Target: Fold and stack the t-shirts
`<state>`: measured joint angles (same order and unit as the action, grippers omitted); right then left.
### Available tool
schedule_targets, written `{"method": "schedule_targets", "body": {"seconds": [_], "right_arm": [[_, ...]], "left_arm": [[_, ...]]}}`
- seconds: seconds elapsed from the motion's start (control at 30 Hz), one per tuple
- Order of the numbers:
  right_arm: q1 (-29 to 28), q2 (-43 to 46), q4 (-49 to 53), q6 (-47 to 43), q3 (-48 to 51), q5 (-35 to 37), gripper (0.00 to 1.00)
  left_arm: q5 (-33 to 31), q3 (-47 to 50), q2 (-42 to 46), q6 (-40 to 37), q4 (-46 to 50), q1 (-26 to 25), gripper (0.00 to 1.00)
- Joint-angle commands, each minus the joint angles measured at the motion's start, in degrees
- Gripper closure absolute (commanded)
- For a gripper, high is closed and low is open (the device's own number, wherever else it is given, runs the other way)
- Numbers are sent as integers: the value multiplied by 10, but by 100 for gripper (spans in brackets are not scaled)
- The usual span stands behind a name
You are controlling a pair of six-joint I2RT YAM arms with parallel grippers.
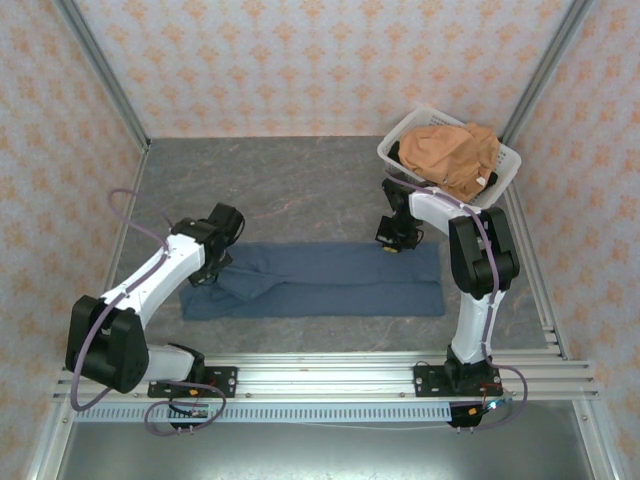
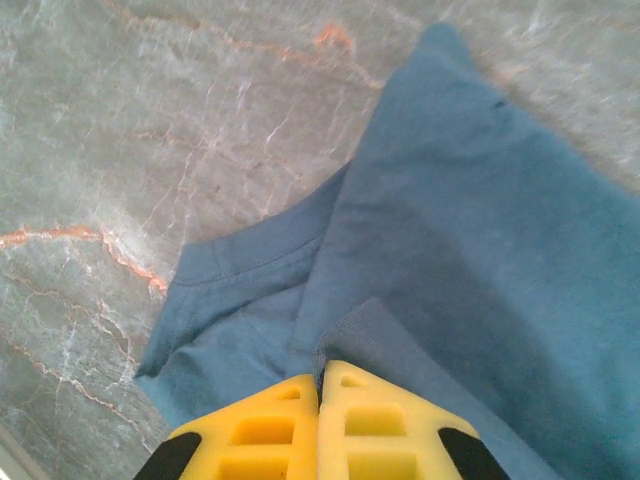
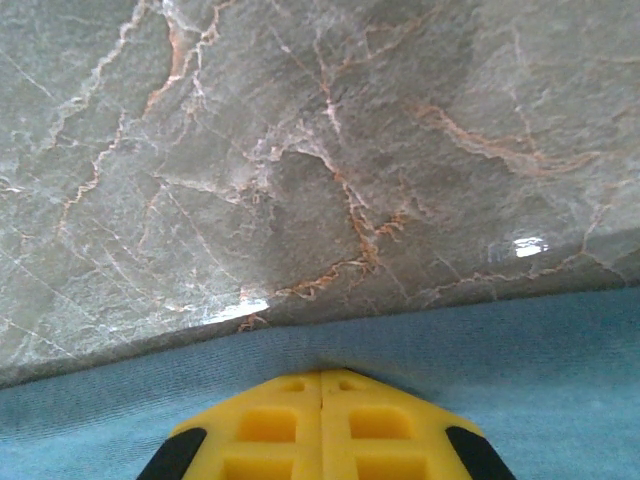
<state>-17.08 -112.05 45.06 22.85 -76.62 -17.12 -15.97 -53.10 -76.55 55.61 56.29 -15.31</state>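
The slate-blue t-shirt point(image 1: 320, 282) lies on the table as a long strip running left to right. My left gripper point(image 1: 213, 268) is at its left end, jaws shut on a raised fold of the blue cloth point(image 2: 470, 220) that bunches at the tips point(image 2: 321, 368). At the shirt's far edge near the right end, my right gripper point(image 1: 392, 247) is shut too. The blue hem point(image 3: 520, 340) puckers up into its yellow tips point(image 3: 322, 375). The orange-tan t-shirt point(image 1: 450, 155) sits crumpled in the basket.
A white lattice basket point(image 1: 505, 172) stands at the back right corner, just behind the right arm. Grey marble tabletop point(image 1: 290, 190) stretches behind the shirt. Patterned walls close three sides, and a metal rail point(image 1: 330, 375) runs along the near edge.
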Motion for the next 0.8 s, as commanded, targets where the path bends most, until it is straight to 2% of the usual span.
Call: {"method": "schedule_targets", "body": {"seconds": [0.0, 0.2, 0.23, 0.3, 0.33, 0.4, 0.47, 0.5, 0.6, 0.7, 0.77], "right_arm": [[6, -18, 17, 2, 20, 42, 96], [5, -17, 14, 4, 24, 39, 96], [5, -15, 13, 4, 24, 38, 96], [6, -10, 13, 3, 23, 39, 95], [5, -7, 13, 2, 22, 39, 93], [6, 1, 17, 0, 17, 39, 90], [5, 10, 20, -2, 11, 39, 86], [5, 16, 22, -3, 8, 40, 84], [5, 37, 33, -7, -3, 45, 76], [5, 68, 40, -16, -3, 49, 71], [5, 86, 43, -22, 5, 51, 71]], "left_arm": [[-35, 32, -15, 27, -27, 5, 100], [-48, 28, -86, 37, -27, 21, 100], [-48, 19, -95, 32, -25, 21, 97], [-50, 1, -110, 27, -9, 21, 89], [-53, -7, -114, 30, 5, 22, 81], [-64, -25, -117, 39, 42, 21, 52], [-66, -40, -105, 46, 74, 21, 42], [-64, -46, -90, 51, 86, 21, 40], [-38, -57, -29, 61, 106, 13, 42], [46, -41, 18, 74, 71, -3, 58], [115, -16, 19, 104, 32, -12, 64]]}}
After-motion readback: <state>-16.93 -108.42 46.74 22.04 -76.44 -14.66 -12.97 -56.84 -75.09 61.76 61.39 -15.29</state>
